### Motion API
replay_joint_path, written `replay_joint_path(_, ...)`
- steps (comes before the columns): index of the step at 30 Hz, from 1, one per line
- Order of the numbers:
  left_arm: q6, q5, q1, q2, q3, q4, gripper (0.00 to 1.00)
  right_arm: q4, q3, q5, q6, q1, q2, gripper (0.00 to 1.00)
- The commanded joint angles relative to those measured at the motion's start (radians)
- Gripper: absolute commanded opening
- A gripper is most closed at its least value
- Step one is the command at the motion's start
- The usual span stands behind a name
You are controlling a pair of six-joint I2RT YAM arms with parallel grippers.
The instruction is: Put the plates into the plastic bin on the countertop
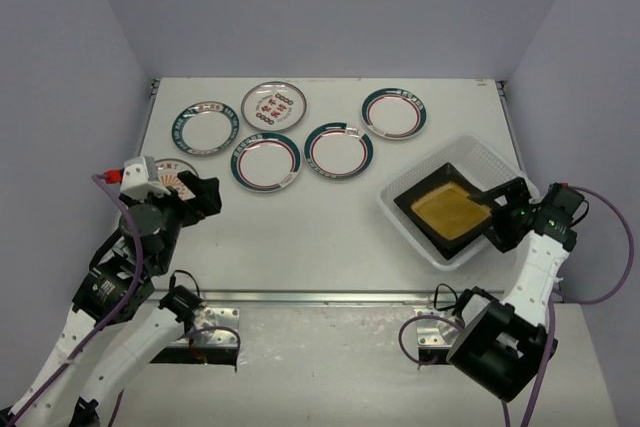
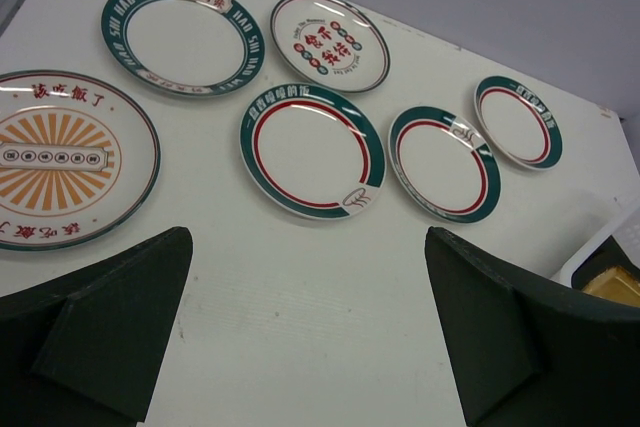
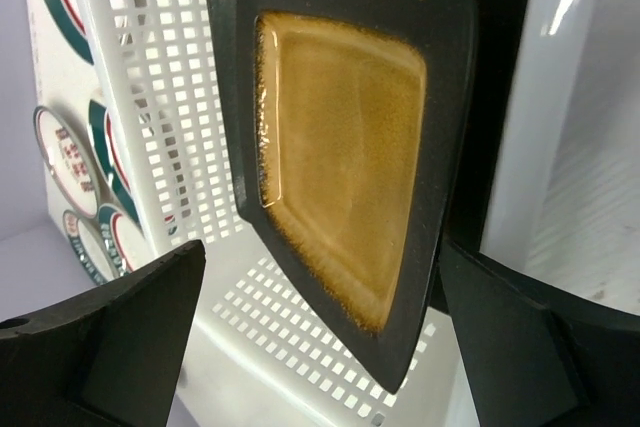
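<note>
The amber square plate [image 1: 447, 209] with a dark rim lies in the plastic bin [image 1: 478, 159] at the right of the countertop [image 1: 320, 237]. My right gripper [image 1: 503, 212] is open at the bin's near right side. In the right wrist view its jaws [image 3: 320, 287] stand wide either side of the plate's [image 3: 340, 157] near corner. Five round white plates lie at the back: [image 1: 204, 128], [image 1: 274, 105], [image 1: 266, 161], [image 1: 339, 150], [image 1: 394, 113]. A sixth, with an orange sunburst [image 2: 60, 172], lies beside my left gripper [image 1: 203, 197], which is open and empty. The teal square plate does not show.
The bin's gridded wall [image 3: 170, 97] shows at the left of the right wrist view. A corner of the bin [image 2: 600, 247] shows at the right edge of the left wrist view. The metal front edge [image 1: 320, 296] runs along the near side of the countertop. Grey walls close in the back and sides.
</note>
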Motion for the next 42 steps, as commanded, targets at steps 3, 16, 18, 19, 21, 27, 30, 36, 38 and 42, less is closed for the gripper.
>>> replay_joint_path(3, 0.001, 0.002, -0.011, 0.019, 0.005, 0.029, 1.0, -0.031, 0.122, 0.066, -0.045, 0.027, 0.008, 0.99)
replay_joint_path(16, -0.107, 0.024, -0.011, 0.187, 0.051, -0.014, 1.0, 0.043, 0.339, -0.147, -0.018, 0.416, -0.046, 0.99)
replay_joint_path(18, -0.203, 0.093, -0.012, 0.247, 0.037, 0.015, 1.0, 0.068, 0.386, -0.145, 0.005, 0.54, -0.044, 0.99)
replay_joint_path(19, -0.255, 0.131, -0.012, 0.266, 0.022, 0.041, 1.0, 0.081, 0.399, -0.16, 0.012, 0.574, -0.042, 0.99)
replay_joint_path(21, -0.352, 0.211, 0.001, 0.353, -0.051, 0.185, 1.0, 0.204, 0.359, -0.283, 0.106, 0.628, -0.047, 0.99)
replay_joint_path(27, -0.617, 0.532, 0.213, 0.704, -0.221, 0.731, 1.0, 0.744, 0.172, -0.574, 0.479, 0.702, -0.109, 0.99)
replay_joint_path(30, -0.703, 0.557, 0.278, 0.828, -0.252, 0.882, 1.0, 0.456, 0.273, -0.529, 0.302, 0.705, -0.158, 0.99)
replay_joint_path(36, -0.815, 0.463, 0.279, 1.018, -0.307, 1.047, 0.99, 0.291, 0.34, -0.532, 0.15, 0.704, -0.298, 0.99)
replay_joint_path(38, -0.836, 0.473, 0.279, 1.07, -0.301, 1.079, 0.97, 0.296, 0.319, -0.537, 0.151, 0.705, -0.319, 0.99)
replay_joint_path(42, -0.875, 0.442, 0.279, 1.164, -0.305, 1.104, 0.85, 0.302, 0.304, -0.549, 0.151, 0.705, -0.318, 0.99)
